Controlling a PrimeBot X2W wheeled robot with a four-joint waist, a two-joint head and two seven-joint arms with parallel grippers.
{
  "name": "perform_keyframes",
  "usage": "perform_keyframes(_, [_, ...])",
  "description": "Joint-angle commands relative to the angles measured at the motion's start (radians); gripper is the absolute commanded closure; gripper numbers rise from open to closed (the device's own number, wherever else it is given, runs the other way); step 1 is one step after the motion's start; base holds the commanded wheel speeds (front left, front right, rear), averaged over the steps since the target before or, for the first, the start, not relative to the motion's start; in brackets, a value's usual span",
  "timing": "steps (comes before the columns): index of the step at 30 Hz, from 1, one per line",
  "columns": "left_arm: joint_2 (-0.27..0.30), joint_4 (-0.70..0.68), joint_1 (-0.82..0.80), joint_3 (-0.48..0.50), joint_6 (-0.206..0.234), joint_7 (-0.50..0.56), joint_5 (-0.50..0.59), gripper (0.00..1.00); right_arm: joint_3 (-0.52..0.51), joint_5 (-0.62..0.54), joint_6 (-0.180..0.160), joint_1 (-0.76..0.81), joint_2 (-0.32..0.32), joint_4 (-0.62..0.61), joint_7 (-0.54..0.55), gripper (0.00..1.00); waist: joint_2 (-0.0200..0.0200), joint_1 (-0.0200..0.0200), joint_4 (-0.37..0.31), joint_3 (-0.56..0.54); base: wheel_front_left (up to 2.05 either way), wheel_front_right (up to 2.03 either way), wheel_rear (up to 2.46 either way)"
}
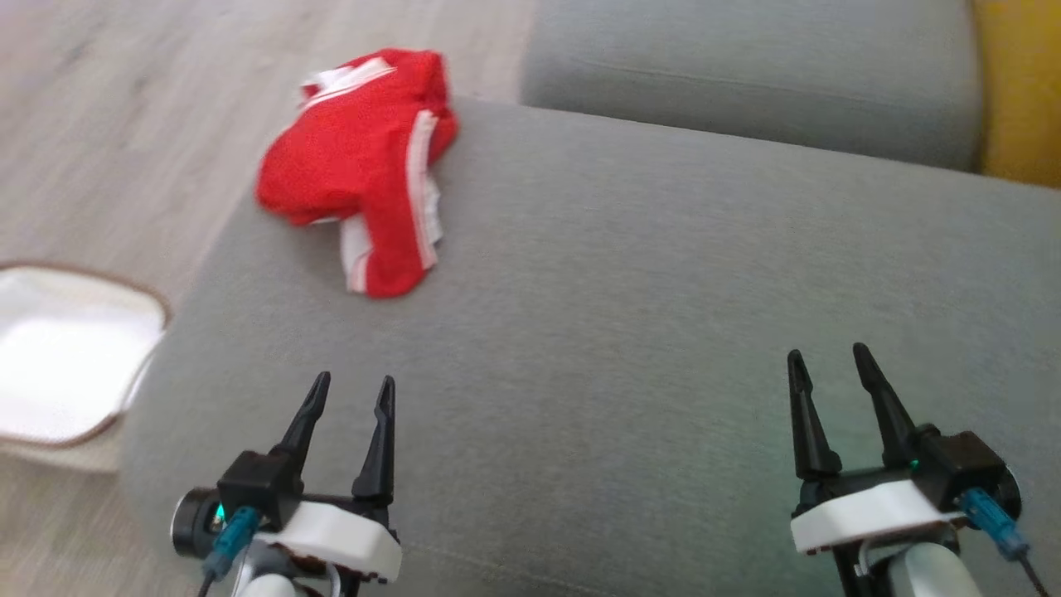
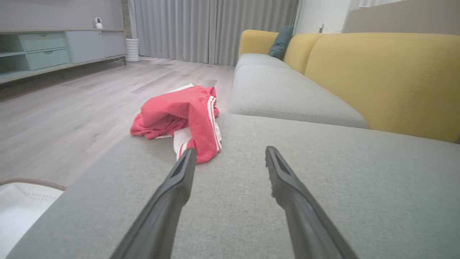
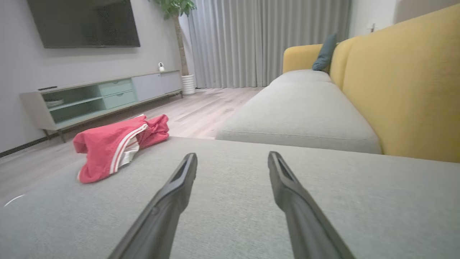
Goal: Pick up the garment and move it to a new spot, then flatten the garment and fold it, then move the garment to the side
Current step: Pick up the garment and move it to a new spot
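The garment (image 1: pixel 365 170) is a crumpled red piece with white stripes, lying at the far left corner of the grey seat cushion (image 1: pixel 630 332); one part hangs slightly over the edge. It also appears in the left wrist view as a heap (image 2: pixel 183 118) just beyond the fingers, and off to the left in the right wrist view (image 3: pixel 115 145). My left gripper (image 1: pixel 352 394) hovers open at the near left of the cushion, well short of the garment. My right gripper (image 1: pixel 829 365) is open at the near right, with nothing between its fingers.
A white basket with a brown rim (image 1: pixel 66 365) stands on the wooden floor (image 1: pixel 116 124) left of the cushion. A second grey seat cushion (image 1: pixel 746 75) and the yellow backrest (image 1: pixel 1019 91) lie beyond. A TV cabinet (image 3: pixel 100 97) lines the left wall.
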Motion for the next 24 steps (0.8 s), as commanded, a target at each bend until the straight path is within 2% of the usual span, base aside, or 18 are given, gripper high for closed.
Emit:
perform_keyframes(1, [0.006,-0.033,-0.038,0.032,0.003,-0.012,0.004,0.0,0.025,0.007,0.008,-0.026,-0.008,-0.034,-0.011,0.0,0.0,0.0,0.071,-0.001,0.0,0.0,0.0])
perform_keyframes(2, [0.006,-0.032,-0.036,0.033,0.0,-0.012,0.006,0.0,0.027,0.009,0.008,-0.027,-0.008,-0.035,-0.011,0.0,0.0,0.0,0.109,-0.001,0.0,0.0,0.0])
perform_keyframes(4, [0.006,-0.032,-0.035,0.034,-0.002,-0.012,0.007,0.0,0.031,0.01,0.008,-0.027,-0.008,-0.035,-0.011,0.0,0.0,0.0,0.141,0.0,0.0,0.0,0.0])
perform_keyframes(12, [0.006,-0.04,-0.029,0.038,-0.005,-0.012,0.007,0.0,0.042,0.015,0.008,-0.033,-0.008,-0.031,-0.011,0.0,0.0,0.0,0.207,0.004,0.0,0.0,0.0])
perform_keyframes(17, [0.006,-0.045,-0.026,0.045,0.0,-0.012,0.004,0.0,0.049,0.012,0.008,-0.039,-0.008,-0.03,-0.011,0.0,0.0,0.0,0.211,0.01,0.0,0.0,0.0])
perform_keyframes(21, [0.006,-0.053,-0.024,0.053,0.007,-0.012,0.001,0.0,0.049,0.006,0.008,-0.043,-0.008,-0.03,-0.011,0.0,0.0,0.0,0.193,0.02,0.0,0.0,0.0])
perform_keyframes(24, [0.01,-0.049,-0.04,0.054,-0.004,-0.012,0.012,0.0,0.046,-0.002,0.008,-0.046,-0.008,-0.031,-0.011,0.0,0.0,0.0,0.174,0.035,0.0,0.0,0.0])
